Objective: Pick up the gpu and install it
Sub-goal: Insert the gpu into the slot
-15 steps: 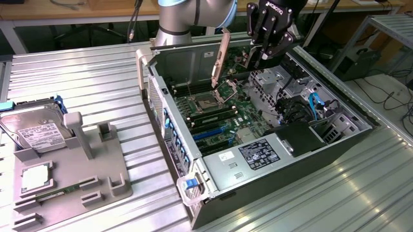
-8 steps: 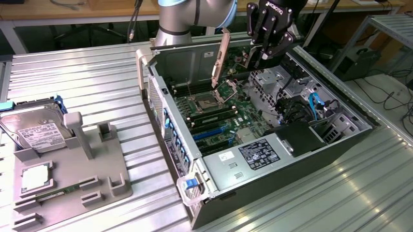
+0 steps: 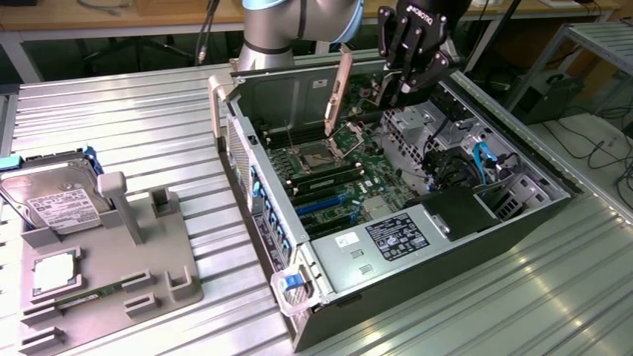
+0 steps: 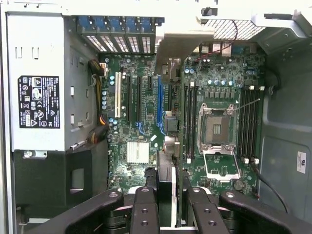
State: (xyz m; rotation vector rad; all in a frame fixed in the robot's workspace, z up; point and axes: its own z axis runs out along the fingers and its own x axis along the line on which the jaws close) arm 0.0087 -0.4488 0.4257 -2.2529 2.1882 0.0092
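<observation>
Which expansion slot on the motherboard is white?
The slot closest to the power supply with the black label. Its two neighbours are black, and the long one beyond them is blue.

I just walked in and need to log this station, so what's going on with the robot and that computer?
The robot arm's pincer hangs over the open computer case, which lies on the metal table. In the wrist view it appears to be gripping the gpu edge-on between its fingers, above the motherboard and its expansion slots. The card is not yet seated. On the exterior view's left, a hard drive rests on a grey parts stand.
</observation>
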